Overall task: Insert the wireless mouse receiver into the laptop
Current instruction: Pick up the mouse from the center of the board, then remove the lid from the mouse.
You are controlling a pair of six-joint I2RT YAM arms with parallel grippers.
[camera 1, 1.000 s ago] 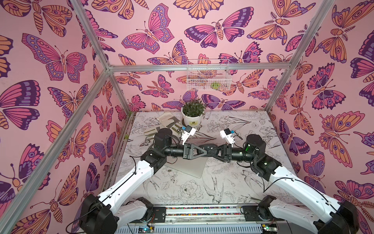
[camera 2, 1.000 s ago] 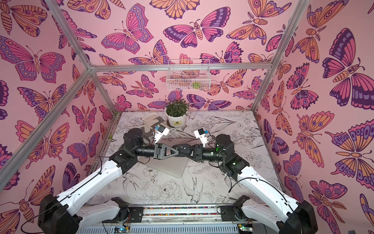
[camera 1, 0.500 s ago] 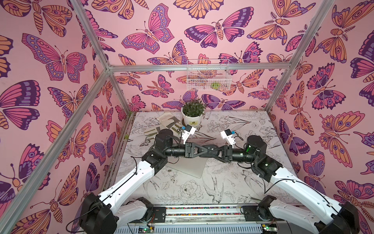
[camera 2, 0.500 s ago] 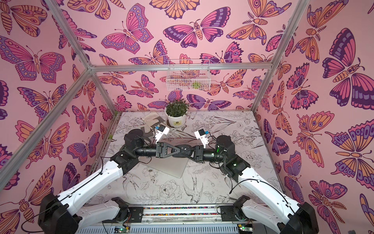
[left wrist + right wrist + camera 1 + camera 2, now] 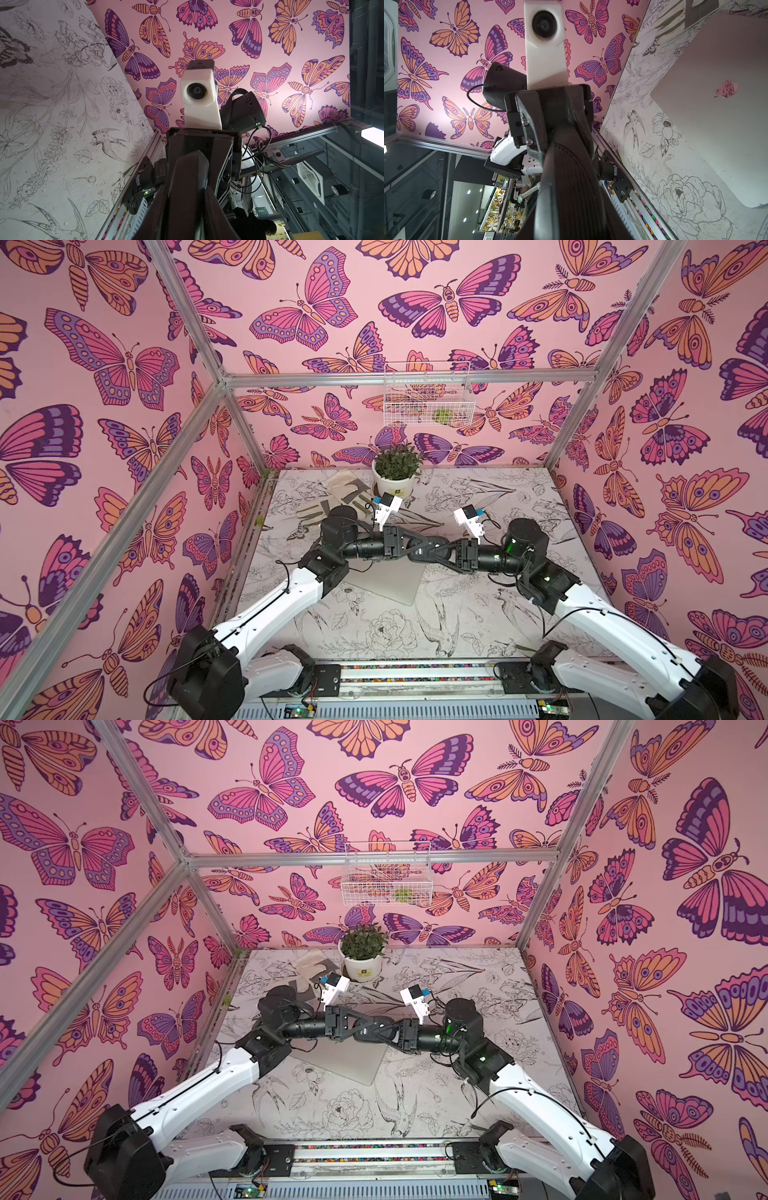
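Note:
The closed silver-grey laptop (image 5: 386, 583) (image 5: 353, 1065) lies flat on the table, and its lid with the pinkish logo fills one side of the right wrist view (image 5: 716, 124). Above it my left gripper (image 5: 432, 547) (image 5: 376, 1028) and right gripper (image 5: 419, 555) (image 5: 365, 1033) point at each other, level, with their fingers overlapping tip to tip. Both pairs of fingers are drawn close together. In the left wrist view the left gripper (image 5: 189, 193) has the black mouse between its fingers. The wireless mouse receiver is hidden where the tips meet.
A potted plant (image 5: 397, 477) stands at the back of the table, with flat paper scraps (image 5: 349, 497) to its left. A wire basket (image 5: 428, 398) hangs on the back wall. Aluminium frame posts and butterfly walls close in both sides.
The left gripper's fingers have closed from a wide spread to a narrow gap around the black mouse. The right gripper has stayed in place.

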